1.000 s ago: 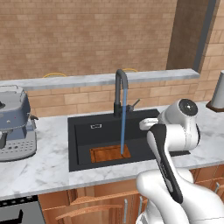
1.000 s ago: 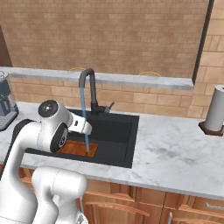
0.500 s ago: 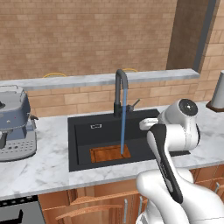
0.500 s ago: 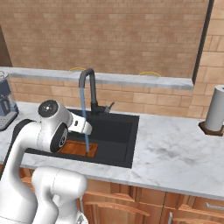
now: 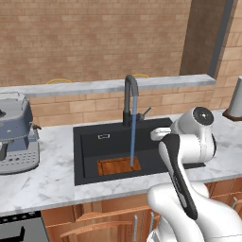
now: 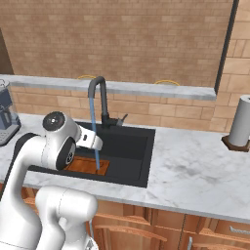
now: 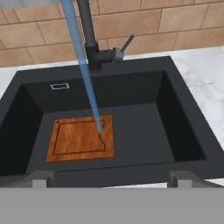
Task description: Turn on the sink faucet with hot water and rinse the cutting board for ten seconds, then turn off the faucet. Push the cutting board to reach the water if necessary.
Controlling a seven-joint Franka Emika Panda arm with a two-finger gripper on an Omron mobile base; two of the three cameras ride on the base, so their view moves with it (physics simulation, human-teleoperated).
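Water (image 7: 89, 92) runs from the sink faucet (image 5: 129, 100) onto the cutting board (image 7: 81, 138), which lies flat on the sink (image 7: 175, 118) floor, front left, so rinsing needs no push. End effector (image 7: 111, 178) hovers open and empty above the basin's front edge, clear of the stream. Hand view shows the stream landing near the board's right edge and the side lever; base views show a coffee machine (image 5: 16, 132) on the worktop (image 6: 195, 171)

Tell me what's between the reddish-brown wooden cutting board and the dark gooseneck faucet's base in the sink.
In the hand view, bare black sink floor and back wall separate the cutting board from the faucet; the thin blue water stream crosses it.
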